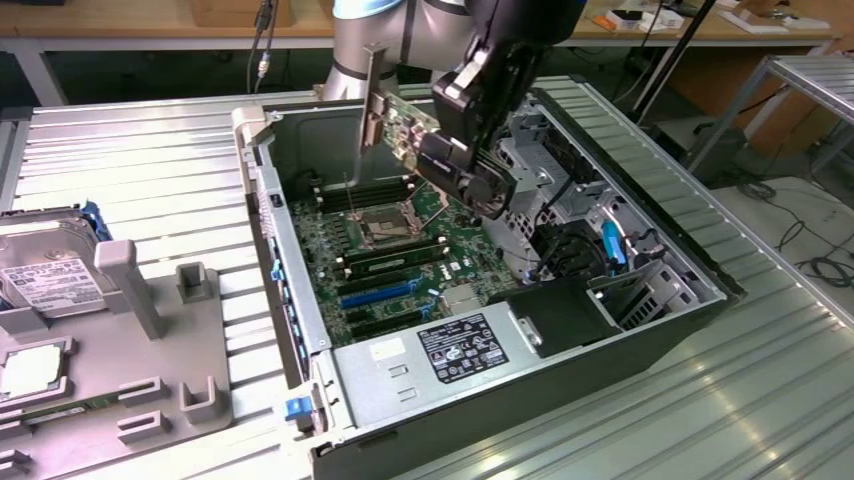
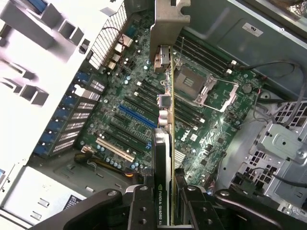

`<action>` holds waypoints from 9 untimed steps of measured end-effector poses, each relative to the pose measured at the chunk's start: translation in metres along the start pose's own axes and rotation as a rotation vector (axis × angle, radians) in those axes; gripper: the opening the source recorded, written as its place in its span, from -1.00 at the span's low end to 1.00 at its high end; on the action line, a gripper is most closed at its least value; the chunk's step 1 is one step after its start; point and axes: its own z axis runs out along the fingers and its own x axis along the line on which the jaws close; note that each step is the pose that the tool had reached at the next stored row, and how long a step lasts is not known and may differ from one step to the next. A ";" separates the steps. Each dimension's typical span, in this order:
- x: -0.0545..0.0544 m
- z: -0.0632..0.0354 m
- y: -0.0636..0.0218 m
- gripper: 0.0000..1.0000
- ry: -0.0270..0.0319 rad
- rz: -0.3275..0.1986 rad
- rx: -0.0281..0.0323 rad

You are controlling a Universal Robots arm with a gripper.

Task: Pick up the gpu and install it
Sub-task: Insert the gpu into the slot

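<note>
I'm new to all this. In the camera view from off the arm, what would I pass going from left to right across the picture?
hard drive → grey holder post → computer case's side wall → gpu, raised above the motherboard → blue latch by the drive bays

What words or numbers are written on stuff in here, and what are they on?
"NVIDIA QUADRO K", then cut off: on the edge of the gpu held in the gripper.
"DELL", likely: on the motherboard.
Power supply label: too small to read.
Hard drive label: too small to read.
White sticker on the case wall: too small to read.
</note>
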 end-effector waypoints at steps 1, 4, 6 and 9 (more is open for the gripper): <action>0.000 0.0000 0.0000 -0.47 0.0004 -0.009 -0.0002; 0.000 0.0000 0.0000 -0.47 0.0012 -0.027 -0.0008; 0.000 0.0000 -0.0001 -0.47 0.0019 -0.044 -0.0012; 0.000 0.0000 -0.0001 -0.47 0.0032 -0.071 -0.0020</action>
